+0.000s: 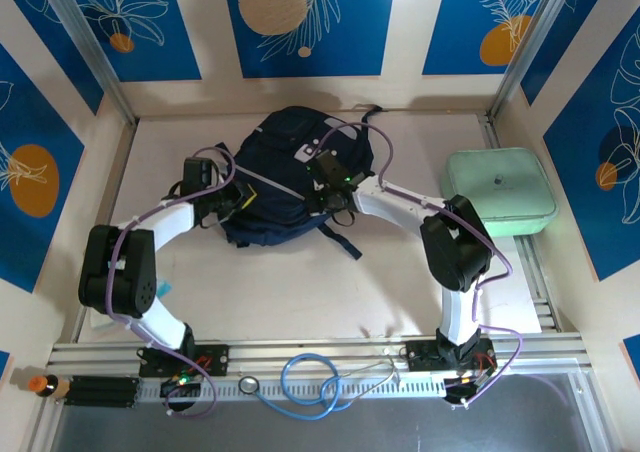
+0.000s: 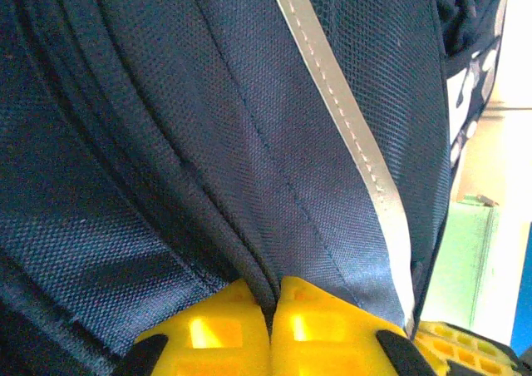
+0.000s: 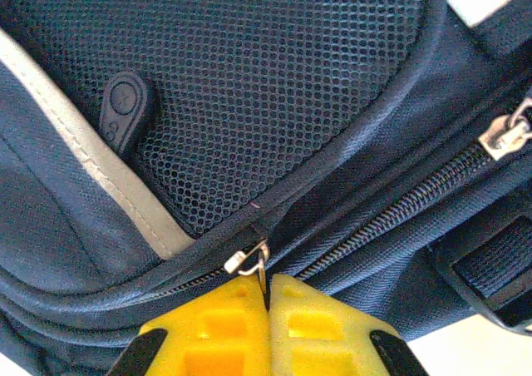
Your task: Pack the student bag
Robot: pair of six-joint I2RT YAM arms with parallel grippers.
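The student bag [image 1: 285, 177], dark navy with a thin pale stripe [image 2: 349, 126], lies at the back middle of the table. My left gripper [image 1: 232, 200] is at the bag's left side. In the left wrist view its yellow fingers [image 2: 224, 326] are shut on a fold of the bag's navy fabric [image 2: 264, 280]. My right gripper [image 1: 318, 194] rests on the bag's front. In the right wrist view it [image 3: 268, 280] is shut on a small metal zipper pull [image 3: 249, 261], just below a mesh pocket [image 3: 274, 85]. The zipper beside it looks closed.
A mint-green case [image 1: 498, 190] sits to the right of the bag by the right wall. A second zipper slider [image 3: 507, 135] shows on another zipper track. A blue coiled tube [image 1: 310, 382] lies on the front rail between the arm bases. Walls enclose the table.
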